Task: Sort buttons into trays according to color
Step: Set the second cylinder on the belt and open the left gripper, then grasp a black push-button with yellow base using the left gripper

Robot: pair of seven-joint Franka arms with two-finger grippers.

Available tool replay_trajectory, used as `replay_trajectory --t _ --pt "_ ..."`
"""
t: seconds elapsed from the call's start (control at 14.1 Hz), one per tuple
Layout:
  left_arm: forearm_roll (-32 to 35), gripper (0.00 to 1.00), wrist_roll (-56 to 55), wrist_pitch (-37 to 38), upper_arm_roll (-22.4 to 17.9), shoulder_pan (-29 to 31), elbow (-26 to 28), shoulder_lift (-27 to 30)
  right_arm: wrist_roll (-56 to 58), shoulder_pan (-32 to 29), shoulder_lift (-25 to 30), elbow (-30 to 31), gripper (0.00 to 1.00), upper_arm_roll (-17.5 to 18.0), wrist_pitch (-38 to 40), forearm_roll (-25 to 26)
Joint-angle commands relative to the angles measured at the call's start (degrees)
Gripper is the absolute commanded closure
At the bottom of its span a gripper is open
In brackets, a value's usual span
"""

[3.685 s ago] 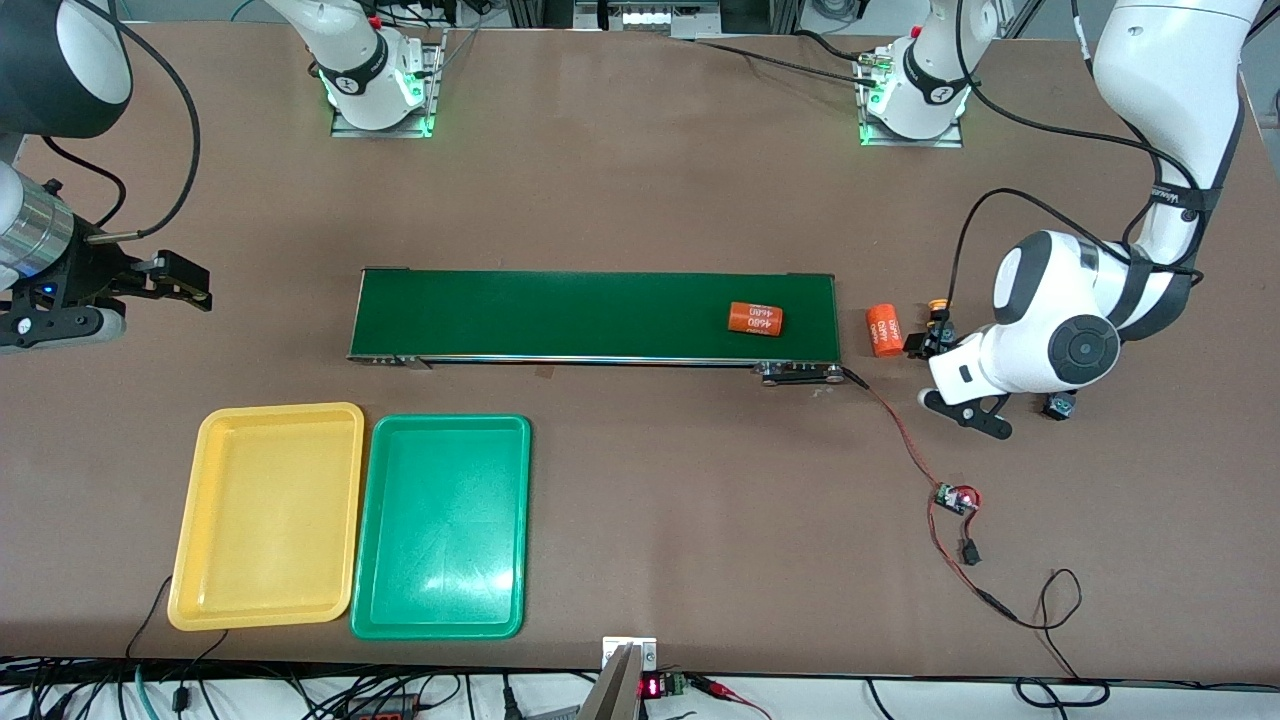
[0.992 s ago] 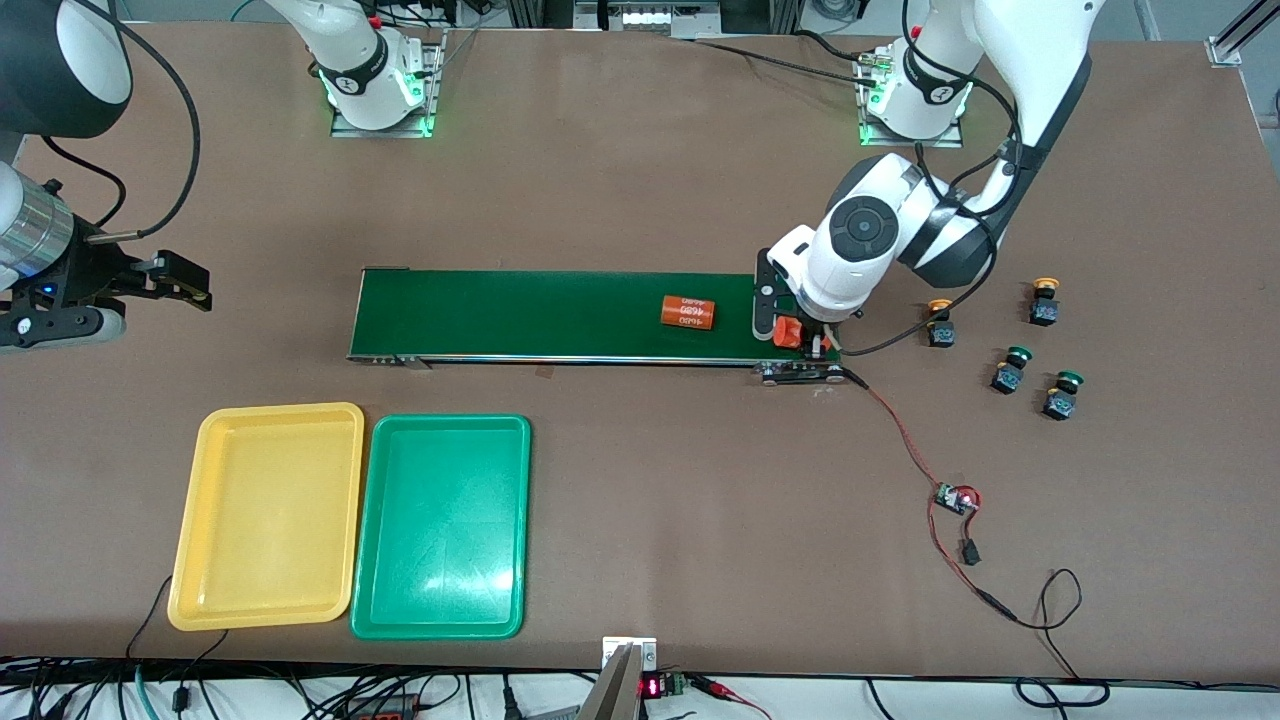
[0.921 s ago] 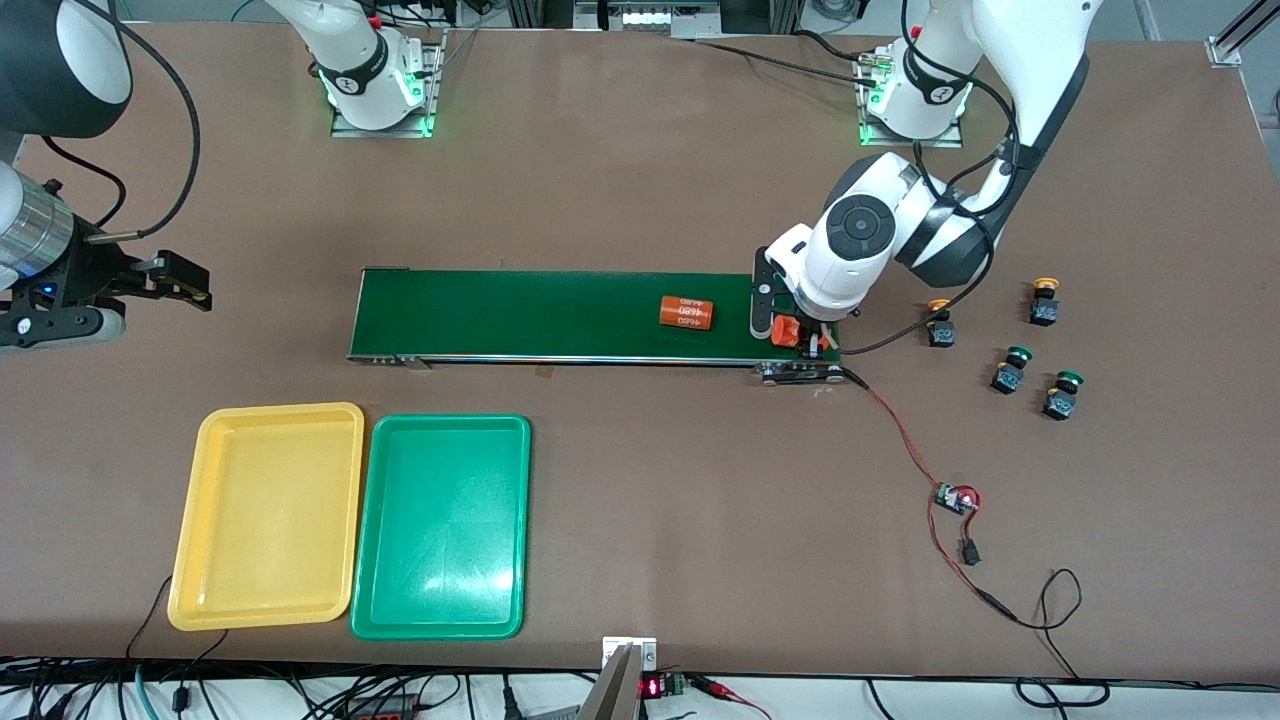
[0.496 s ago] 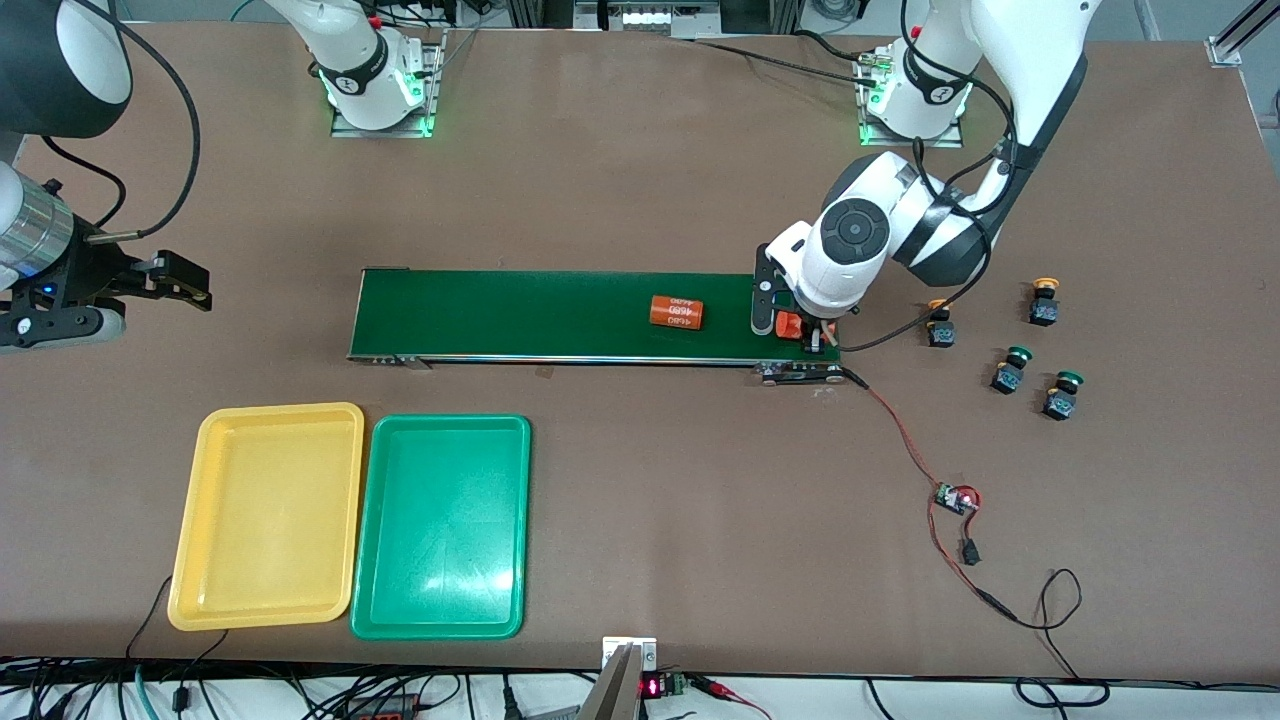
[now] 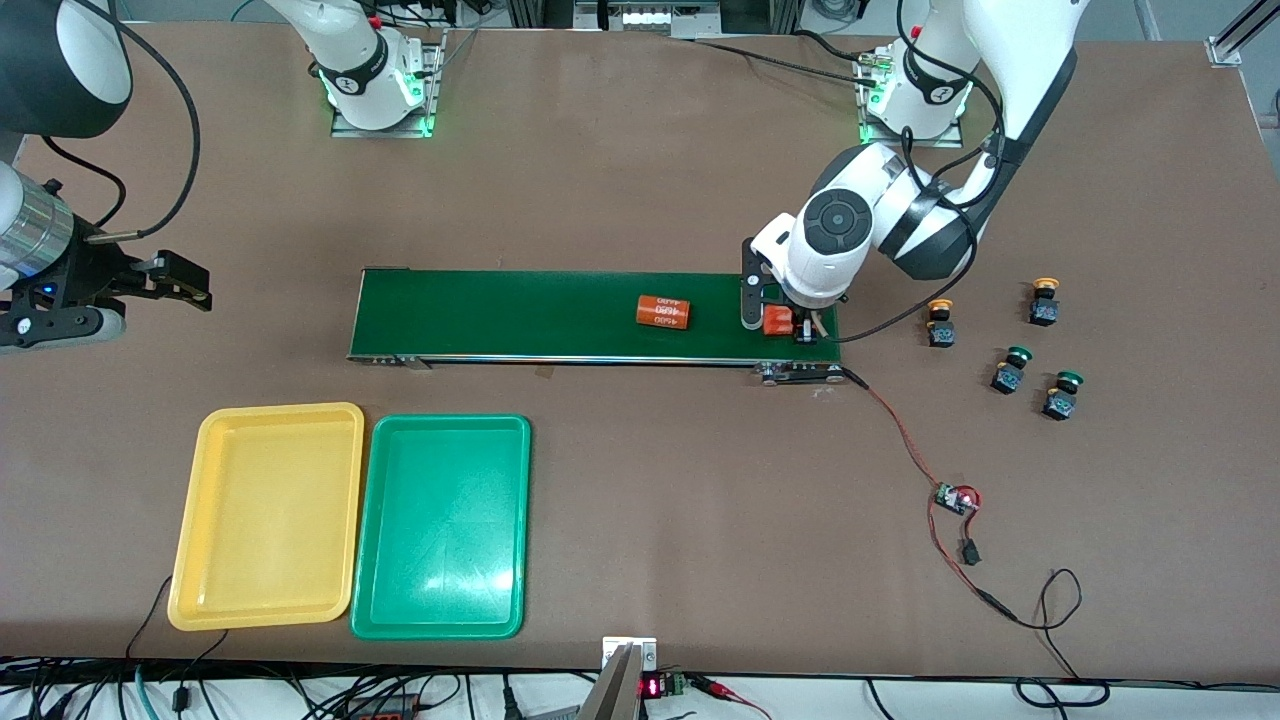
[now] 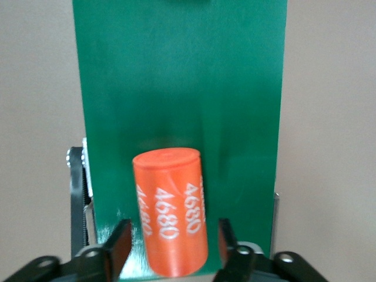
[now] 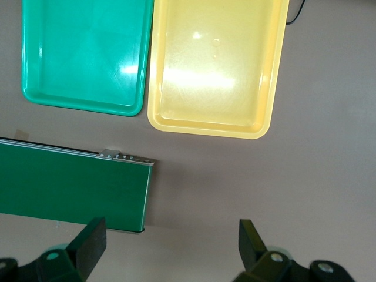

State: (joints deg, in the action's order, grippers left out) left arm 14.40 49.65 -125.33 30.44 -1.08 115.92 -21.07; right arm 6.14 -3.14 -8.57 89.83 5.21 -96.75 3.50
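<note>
Left gripper (image 6: 171, 247): fingers spread, orange cylinder (image 6: 170, 210) lying loose between them on belt (image 5: 520, 312). Right gripper (image 7: 170, 247): spread, empty, parked above table near trays (image 5: 440, 525). Buttons (image 5: 1008, 369): untouched, toward left arm's end. Risk: cylinder rolled off belt edge if clipped by finger on retreat.

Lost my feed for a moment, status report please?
Left tool open astride orange cylinder lying on conveyor belt. Right tool open, waiting. Four buttons unsorted on table; yellow tray and green tray hold nothing.
</note>
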Motion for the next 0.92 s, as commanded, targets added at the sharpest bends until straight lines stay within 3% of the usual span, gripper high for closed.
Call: replay_trajectory --t 0.0,0.21,0.35,0.5,0.64,0.85 --pt "-0.08 0.0 -0.7 2.9 -0.02 1.86 0.27 6.46 -0.61 -0.11 0.39 0.0 0.0 0.15 -0.11 0.9" --pt "1.05 0.0 -1.31 1.33 -0.73 5.47 0.36 7.27 -0.61 -0.03 0.39 0.0 0.0 0.15 -0.11 0.81" --pt "2.12 0.0 -1.4 -0.96 -4.67 8.18 1.14 7.18 -0.61 -0.03 0.39 0.0 0.0 0.15 -0.11 0.81" --pt "-3.12 0.0 -1.23 -1.23 -6.53 13.71 0.89 6.31 -0.61 0.06 0.39 0.0 0.0 0.15 -0.11 0.9" --pt "-8.32 0.0 -3.32 -1.06 -10.55 14.52 0.71 4.99 -0.61 -0.11 0.39 0.0 0.0 0.15 -0.11 0.9" --pt "-11.76 0.0 -16.22 -0.97 -14.88 14.61 0.8 3.23 -0.61 -0.03 0.39 0.0 0.0 0.15 -0.11 0.9"
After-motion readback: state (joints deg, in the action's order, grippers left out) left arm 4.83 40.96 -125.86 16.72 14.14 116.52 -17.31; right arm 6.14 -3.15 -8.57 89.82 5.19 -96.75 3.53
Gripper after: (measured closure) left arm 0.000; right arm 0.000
